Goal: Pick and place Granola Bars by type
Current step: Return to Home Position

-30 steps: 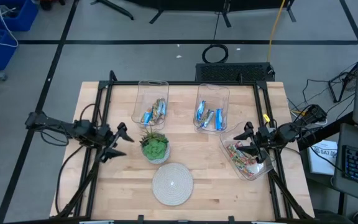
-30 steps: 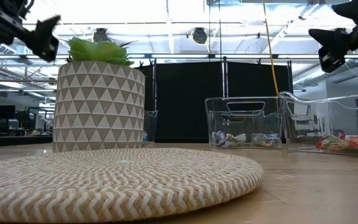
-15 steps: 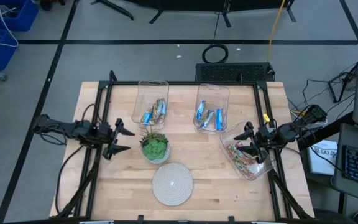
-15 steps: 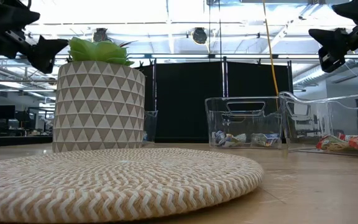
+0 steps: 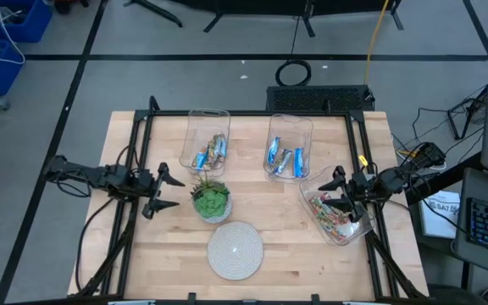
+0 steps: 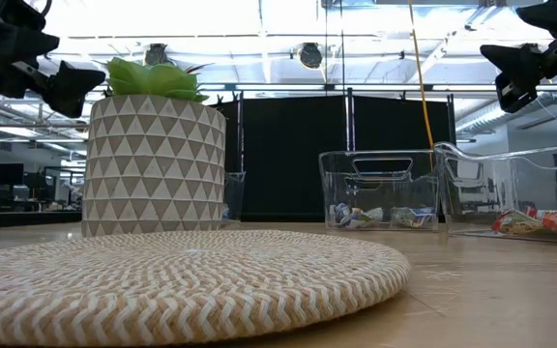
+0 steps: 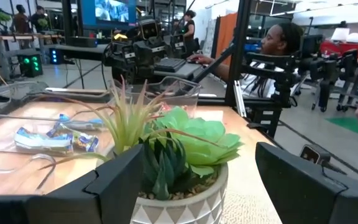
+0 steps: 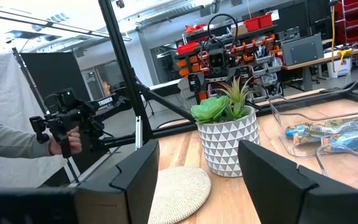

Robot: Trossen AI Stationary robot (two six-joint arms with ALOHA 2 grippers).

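1. Over the table's left side, just beside the potted plant [image 5: 211,200], find the left gripper [image 5: 176,192]: fingers spread wide, nothing between them.
2. Against a second ago: swung lower in the low view and eased a little toward the plant, with hardly any shift over the last half second. Probably settling into its rest pose.
3. Above the near end of the right-hand bin [image 5: 350,241], see the right gripper [image 5: 332,191]: only part open and empty, unmoved across all three moments.
4. Granola Bars, every one in sight inside a bin:
   - blue-silver bars [image 5: 210,154] in the far-left bin [image 5: 208,112];
   - bright blue bars [image 5: 285,159] in the middle bin [image 5: 291,118];
   - multicoloured bars [image 5: 333,216] in the right-hand bin.
5. Judged from that: sorting apparently complete, with no pick left to make and only the retreat of the arms to finish.
6. Writing: none legible on any wrapper. Some white lettering on a dark rail in the right wrist view, too small to read. Bright screen far back in the left wrist view, also unreadable.
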